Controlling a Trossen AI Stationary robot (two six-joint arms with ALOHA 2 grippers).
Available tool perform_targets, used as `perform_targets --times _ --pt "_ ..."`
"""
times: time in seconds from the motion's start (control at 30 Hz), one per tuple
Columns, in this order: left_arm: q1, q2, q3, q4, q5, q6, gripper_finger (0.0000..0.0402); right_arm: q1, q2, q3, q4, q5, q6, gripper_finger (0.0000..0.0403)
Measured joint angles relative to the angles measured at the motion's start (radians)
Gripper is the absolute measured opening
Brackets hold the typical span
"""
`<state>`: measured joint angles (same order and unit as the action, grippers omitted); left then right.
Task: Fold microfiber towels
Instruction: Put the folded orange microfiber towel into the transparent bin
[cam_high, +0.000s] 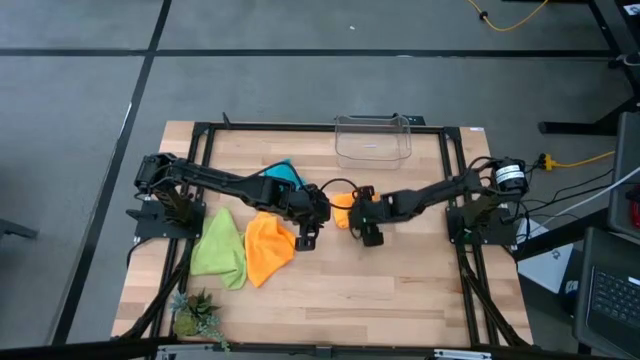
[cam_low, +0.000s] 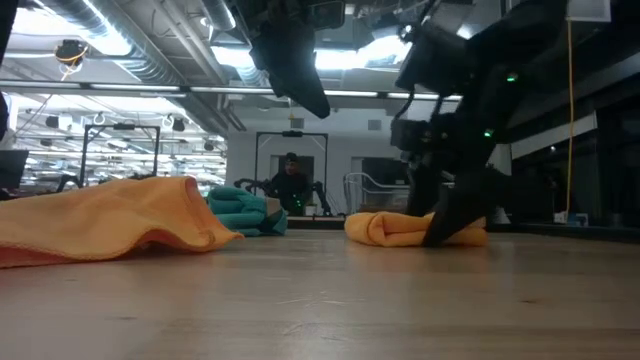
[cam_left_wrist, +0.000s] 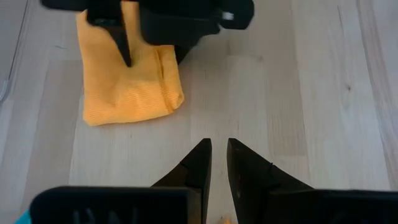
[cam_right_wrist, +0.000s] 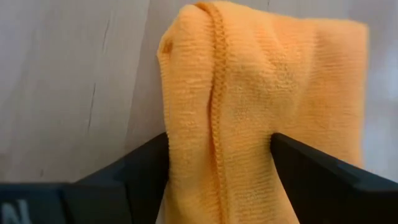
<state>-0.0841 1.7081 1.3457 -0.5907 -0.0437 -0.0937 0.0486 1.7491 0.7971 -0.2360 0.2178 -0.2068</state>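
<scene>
High view: both dark arms meet at the middle of the pale wooden table (cam_high: 400, 290). The right gripper (cam_high: 358, 212) sits over a small folded orange microfiber towel (cam_high: 342, 212); the left gripper (cam_high: 308, 236) hangs just beside it. A second, loosely spread orange towel (cam_high: 268, 250) lies next to a lime green towel (cam_high: 220, 250), with a turquoise blue towel (cam_high: 284, 174) behind them and a clear plastic bin (cam_high: 373, 140) at the far edge.

Low view: the folded orange towel (cam_low: 400, 228) rests on the tabletop with a dark finger down at its side.

Left wrist view: the left gripper (cam_left_wrist: 219, 162) has its fingers nearly together, holding nothing, above bare wood.

Right wrist view: the right gripper (cam_right_wrist: 219, 163) stands wide, its fingers straddling the folded orange towel (cam_right_wrist: 249, 93) on both sides
</scene>
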Motion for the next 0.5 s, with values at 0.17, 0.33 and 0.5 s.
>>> perform_targets --times 0.17,0.33,0.5 --pt "-0.004 0.0 0.0 0.0 0.0 0.0 0.0045 -0.059 -0.001 0.0 -0.003 -0.082 0.02 0.0278" --pt "-0.012 0.0 0.0 0.0 0.0 -0.001 0.0045 -0.084 -0.001 -0.001 0.009 -0.075 0.056 0.0248" --pt "-0.029 0.0 0.0 0.0 0.0 -0.001 0.0045 -0.085 0.003 -0.003 0.028 -0.076 0.129 0.0189"
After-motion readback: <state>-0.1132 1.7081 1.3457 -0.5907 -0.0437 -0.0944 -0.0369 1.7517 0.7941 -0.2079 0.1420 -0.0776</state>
